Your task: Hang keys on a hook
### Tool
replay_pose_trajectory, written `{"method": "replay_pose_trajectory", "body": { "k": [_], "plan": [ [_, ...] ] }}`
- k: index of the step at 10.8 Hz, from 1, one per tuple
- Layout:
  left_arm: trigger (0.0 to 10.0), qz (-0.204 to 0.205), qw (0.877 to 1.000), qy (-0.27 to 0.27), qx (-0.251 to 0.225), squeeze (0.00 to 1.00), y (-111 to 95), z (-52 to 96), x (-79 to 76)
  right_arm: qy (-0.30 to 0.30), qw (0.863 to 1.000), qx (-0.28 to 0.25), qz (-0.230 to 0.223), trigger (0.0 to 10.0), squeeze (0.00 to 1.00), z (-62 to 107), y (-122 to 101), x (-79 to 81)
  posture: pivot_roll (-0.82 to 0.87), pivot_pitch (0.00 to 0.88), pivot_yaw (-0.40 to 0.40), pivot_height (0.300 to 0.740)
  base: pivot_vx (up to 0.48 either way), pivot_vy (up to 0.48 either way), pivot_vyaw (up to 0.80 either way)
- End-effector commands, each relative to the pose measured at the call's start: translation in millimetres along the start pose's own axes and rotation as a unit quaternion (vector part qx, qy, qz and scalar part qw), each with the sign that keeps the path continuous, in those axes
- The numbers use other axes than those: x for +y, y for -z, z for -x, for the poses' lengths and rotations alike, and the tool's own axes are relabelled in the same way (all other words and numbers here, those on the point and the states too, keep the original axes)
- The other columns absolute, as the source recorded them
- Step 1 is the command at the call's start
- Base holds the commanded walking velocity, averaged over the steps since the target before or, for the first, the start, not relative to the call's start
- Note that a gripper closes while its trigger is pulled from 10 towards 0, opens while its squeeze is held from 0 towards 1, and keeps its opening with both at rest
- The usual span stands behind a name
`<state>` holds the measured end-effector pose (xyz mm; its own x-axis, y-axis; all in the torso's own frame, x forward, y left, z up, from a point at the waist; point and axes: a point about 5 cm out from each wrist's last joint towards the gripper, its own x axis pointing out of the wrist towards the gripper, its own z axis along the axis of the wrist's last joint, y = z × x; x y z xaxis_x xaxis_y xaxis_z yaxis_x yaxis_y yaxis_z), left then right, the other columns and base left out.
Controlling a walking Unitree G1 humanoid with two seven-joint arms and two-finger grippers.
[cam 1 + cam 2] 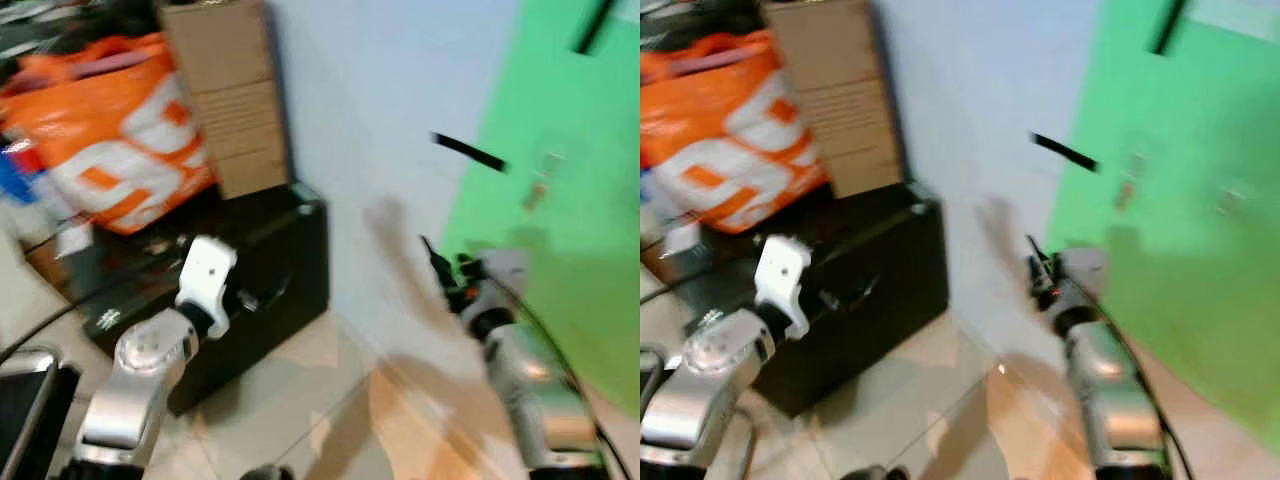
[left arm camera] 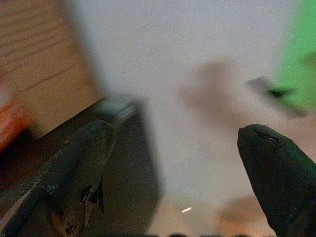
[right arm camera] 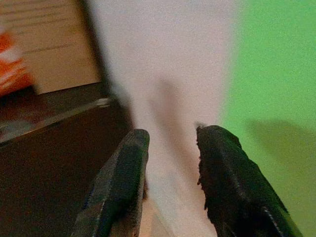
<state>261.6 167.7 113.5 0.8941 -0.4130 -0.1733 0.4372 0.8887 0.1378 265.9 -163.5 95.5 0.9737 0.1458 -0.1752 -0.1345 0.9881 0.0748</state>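
Green panel (image 1: pixel 560 200) at 3 o'clock carries blurred keys (image 1: pixel 541 183) already hanging on a hook. Left pincer (image 2: pixel 173 163) gapes wide and right pincer (image 3: pixel 170 148) stands slightly apart, both empty. Risk, judged: motion blur hampers hook localisation, so a reach may strike the wall (image 1: pixel 380 130).

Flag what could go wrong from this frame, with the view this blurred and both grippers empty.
1. Both the left gripper and the right gripper are open and hold no keys, so there is nothing yet to hang.
2. The head views are smeared by motion; the small pale hook-like shapes on the green panel are too blurred to aim at.
3. The right gripper is raised near the wall and could graze it.
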Motion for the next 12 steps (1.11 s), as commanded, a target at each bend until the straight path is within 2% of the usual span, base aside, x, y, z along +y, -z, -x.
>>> {"method": "replay_pose_trajectory", "body": {
  "k": [1, 4, 6, 9, 10, 12],
  "plan": [
    [10.0, -0.014, 0.998, -0.052, 0.008, 0.00, 4.0, -0.5, 6.6, 0.000, 1.000, 0.005, 0.003, 10.0, 1.00, -0.8, 5.9, 4.3, -0.07, 0.000, 0.066, 0.740, 0.000, 0.000, 0.80],
    [10.0, -0.007, 0.996, -0.087, 0.003, 0.00, 6.9, -3.0, 2.4, 0.012, 1.000, 0.026, -0.004, 10.0, 1.00, -2.5, 12.2, 2.0, -0.07, 0.000, 0.058, 0.740, 0.000, -0.190, 0.80],
    [10.0, -0.013, 0.995, -0.101, 0.001, 0.00, 9.1, -3.8, 0.4, -0.030, 0.999, 0.044, -0.010, 10.0, 1.00, -4.0, 18.4, 6.4, -0.07, 0.000, 0.048, 0.740, 0.000, -0.360, 0.80],
    [10.0, -0.026, 0.994, -0.105, -0.001, 0.00, 9.2, -2.9, -0.3, -0.041, 0.998, 0.050, 0.003, 10.0, 1.00, -4.7, 20.7, 7.1, -0.07, 0.000, 0.041, 0.740, 0.000, -0.381, 0.72],
    [10.0, -0.030, 0.994, -0.106, -0.002, 0.00, 8.8, -2.8, -0.9, -0.038, 0.998, 0.050, 0.006, 10.0, 1.00, -5.2, 20.5, 6.2, -0.07, 0.000, 0.038, 0.740, 0.000, -0.375, 0.00],
    [10.0, -0.020, 0.993, -0.113, -0.007, 0.00, 7.5, -3.8, -1.9, -0.023, 0.998, 0.050, 0.014, 10.0, 1.00, -6.8, 18.0, 1.9, -0.07, 0.000, 0.033, 0.740, 0.000, 0.000, 0.00]
  ]
}}
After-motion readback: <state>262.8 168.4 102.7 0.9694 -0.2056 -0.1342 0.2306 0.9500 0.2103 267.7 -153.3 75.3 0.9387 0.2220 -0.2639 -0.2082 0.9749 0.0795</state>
